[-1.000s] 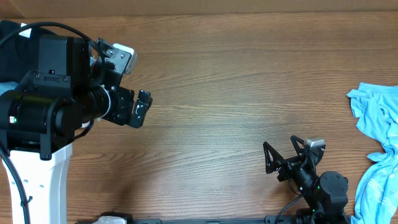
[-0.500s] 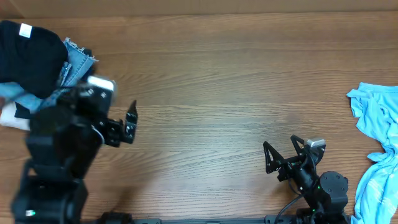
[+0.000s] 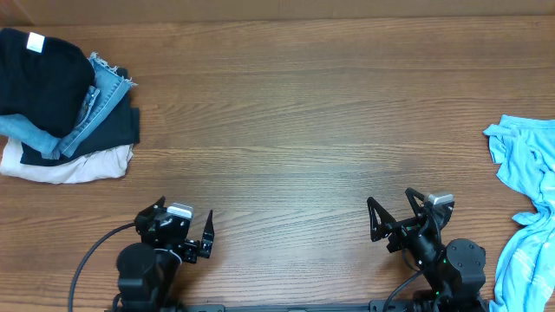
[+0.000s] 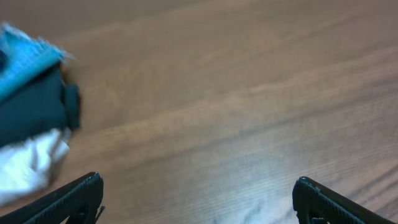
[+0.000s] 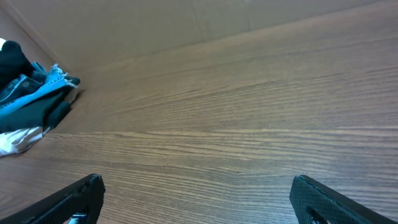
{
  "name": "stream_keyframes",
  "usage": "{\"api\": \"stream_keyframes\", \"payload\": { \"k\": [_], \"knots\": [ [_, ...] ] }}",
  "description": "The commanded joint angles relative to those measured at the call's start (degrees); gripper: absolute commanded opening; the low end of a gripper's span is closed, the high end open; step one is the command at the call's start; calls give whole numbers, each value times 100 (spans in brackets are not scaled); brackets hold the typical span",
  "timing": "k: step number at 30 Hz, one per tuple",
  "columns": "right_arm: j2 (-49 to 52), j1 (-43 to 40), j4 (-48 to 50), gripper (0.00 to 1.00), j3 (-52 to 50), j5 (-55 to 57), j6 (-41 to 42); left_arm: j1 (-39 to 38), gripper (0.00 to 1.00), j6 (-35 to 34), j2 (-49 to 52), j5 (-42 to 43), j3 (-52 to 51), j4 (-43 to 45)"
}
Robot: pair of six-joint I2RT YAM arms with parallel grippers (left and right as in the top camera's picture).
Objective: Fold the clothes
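Your brown wood-grain table [image 3: 303, 130] carries cloth at two places only. At the right edge lies a crumpled light-blue garment [image 3: 529, 199], partly out of the overhead view. At the far left corner sits a stack. The large black short-sleeved T-shirt [image 3: 39, 82] is bunched on top, unfolded. A frayed blue denim piece [image 3: 102, 94] shows beside and under it, and a cream-white folded garment [image 3: 69, 165] is at the bottom. More dark fabric shows under the denim; whether it belongs to the shirt cannot be told.

Your left gripper [image 3: 180, 227] sits low at the near edge, drawn in over its base and pointing toward the far edge. Its fingers [image 4: 71, 198] are spread fully apart and hold nothing. Your right gripper [image 3: 395, 215] is posed alike at the near edge, jaws wide and empty. Both are well apart from the stack.

A small white label [image 3: 35, 42] marks the shirt's neck.
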Motion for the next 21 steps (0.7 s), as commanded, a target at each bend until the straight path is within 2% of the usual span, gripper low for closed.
{"api": "stream_keyframes", "payload": {
  "k": [1, 21],
  "knots": [
    [-48, -15, 0, 100, -33, -9, 17, 35, 100, -63, -291, -146, -400, 240],
    [-48, -15, 0, 100, -33, -9, 17, 35, 100, -59, -291, -232, -402, 264]
  ]
}}
